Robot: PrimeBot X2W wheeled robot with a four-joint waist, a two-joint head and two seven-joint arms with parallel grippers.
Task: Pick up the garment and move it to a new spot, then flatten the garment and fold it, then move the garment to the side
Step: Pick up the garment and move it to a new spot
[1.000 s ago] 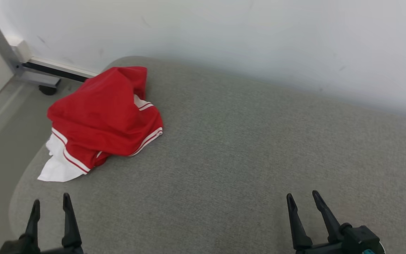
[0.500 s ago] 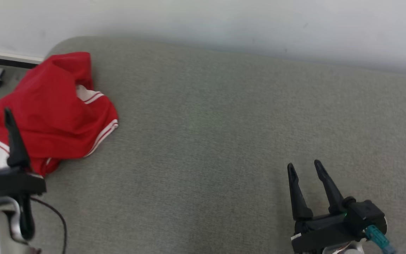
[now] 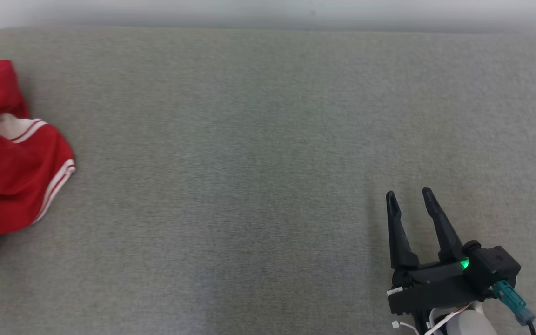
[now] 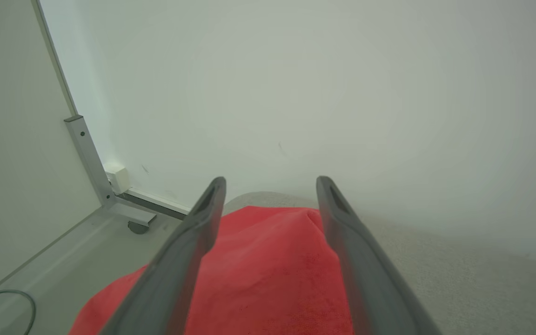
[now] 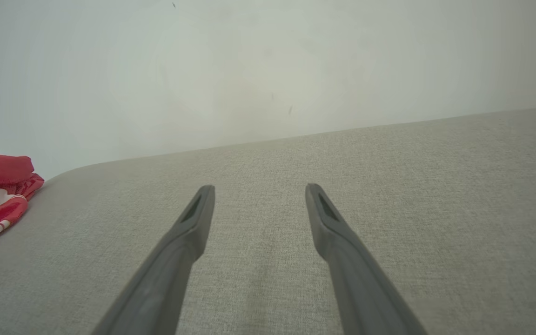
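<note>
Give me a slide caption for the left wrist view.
Open left gripper aimed at the crumpled red garment on the grey cushion.

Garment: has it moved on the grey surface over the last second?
No. The garment lies by the same rounded far corner of the grey surface, folds unchanged; the head view itself has swung right.

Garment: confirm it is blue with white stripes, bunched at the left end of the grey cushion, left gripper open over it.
Not blue: the head view shows the garment is red with white stripes. The rest holds: bunched at the left end of the grey cushion, left gripper open over it.
</note>
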